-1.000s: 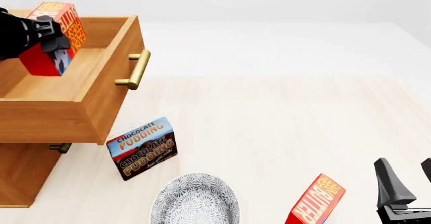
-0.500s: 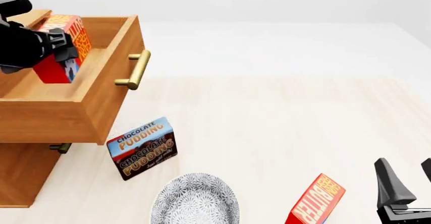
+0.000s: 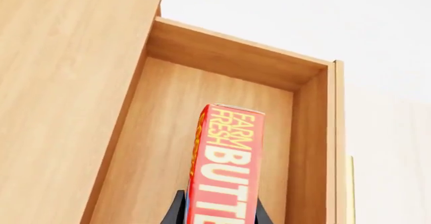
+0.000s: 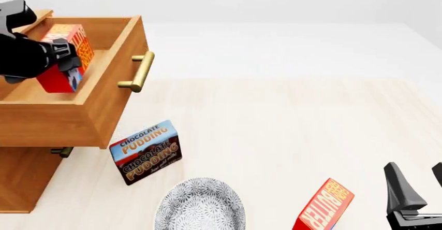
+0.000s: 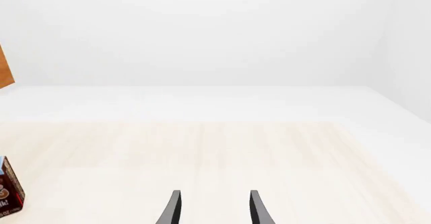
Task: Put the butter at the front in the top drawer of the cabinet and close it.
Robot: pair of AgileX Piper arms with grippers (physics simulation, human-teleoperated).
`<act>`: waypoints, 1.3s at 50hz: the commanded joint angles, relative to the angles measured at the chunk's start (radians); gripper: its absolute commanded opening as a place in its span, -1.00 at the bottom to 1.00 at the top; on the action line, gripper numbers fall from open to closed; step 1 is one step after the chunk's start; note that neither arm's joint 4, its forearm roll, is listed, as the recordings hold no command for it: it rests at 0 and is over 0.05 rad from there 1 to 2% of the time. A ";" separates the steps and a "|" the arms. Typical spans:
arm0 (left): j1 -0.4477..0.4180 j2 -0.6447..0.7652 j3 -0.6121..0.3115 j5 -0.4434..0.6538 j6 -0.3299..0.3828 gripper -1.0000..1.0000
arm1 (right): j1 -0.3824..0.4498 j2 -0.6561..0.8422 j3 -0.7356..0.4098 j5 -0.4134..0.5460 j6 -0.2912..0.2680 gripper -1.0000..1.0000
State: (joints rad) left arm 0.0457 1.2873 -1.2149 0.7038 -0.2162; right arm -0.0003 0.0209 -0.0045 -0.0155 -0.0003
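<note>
Butter (image 4: pixel 65 59) lowered, clamped in left gripper (image 4: pixel 63 59).

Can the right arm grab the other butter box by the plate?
Probably yes. The second butter box stands right beside the right gripper, whose jaws are open and empty, with only bare table between them. The plate is off to the other side.

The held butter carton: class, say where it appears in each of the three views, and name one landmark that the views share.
Front view: the butter, upper left, held by the left pincer over the top drawer.
Left wrist view: bottom centre, between the fingers.
Right wrist view: not in it.
Shared landmark: the drawer's wooden walls in the front and left wrist views.
</note>
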 commanded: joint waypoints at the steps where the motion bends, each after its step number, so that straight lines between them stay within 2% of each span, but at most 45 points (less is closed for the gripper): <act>1: 0.000 -0.006 0.005 -0.020 0.020 -1.00 | 0.000 -0.007 0.001 0.006 0.000 1.00; 53: -0.016 0.021 0.062 -0.061 0.000 -1.00 | 0.000 -0.007 0.001 0.006 0.000 1.00; 54: -0.024 0.019 0.050 -0.053 -0.004 1.00 | 0.000 -0.008 0.001 0.006 0.000 1.00; 65: -0.016 0.003 0.022 -0.026 0.010 1.00 | 0.000 -0.007 0.001 0.006 0.000 1.00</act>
State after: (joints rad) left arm 0.0321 1.3050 -1.1837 0.6653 -0.2212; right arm -0.0002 0.0210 -0.0045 -0.0155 -0.0003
